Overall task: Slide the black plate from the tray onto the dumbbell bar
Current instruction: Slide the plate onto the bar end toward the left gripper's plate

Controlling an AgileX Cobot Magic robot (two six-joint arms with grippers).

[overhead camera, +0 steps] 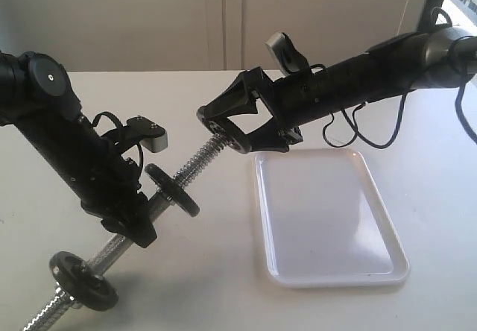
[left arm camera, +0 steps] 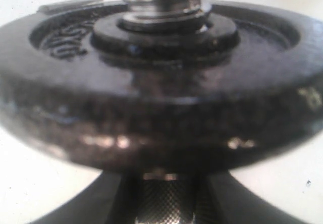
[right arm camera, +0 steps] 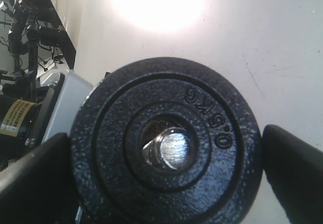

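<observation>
My right gripper (overhead camera: 221,130) is shut on the black plate (overhead camera: 227,137) and holds it at the upper threaded end of the dumbbell bar (overhead camera: 195,159). In the right wrist view the plate (right arm camera: 116,153), marked 0.5KG, sits between the fingers (right arm camera: 298,168), and the bar's chrome tip (right arm camera: 171,148) shows inside its centre hole. My left gripper (overhead camera: 138,218) is shut on the bar's middle and holds it slanted above the table. The left wrist view shows the knurled bar (left arm camera: 164,206) between the jaws. The white tray (overhead camera: 328,219) lies under the right arm with nothing on it.
Two other black discs are on the bar: one (overhead camera: 172,190) just above my left gripper, filling the left wrist view (left arm camera: 161,103), and one (overhead camera: 83,279) near the lower end. A dark cable (overhead camera: 373,133) hangs from the right arm over the table.
</observation>
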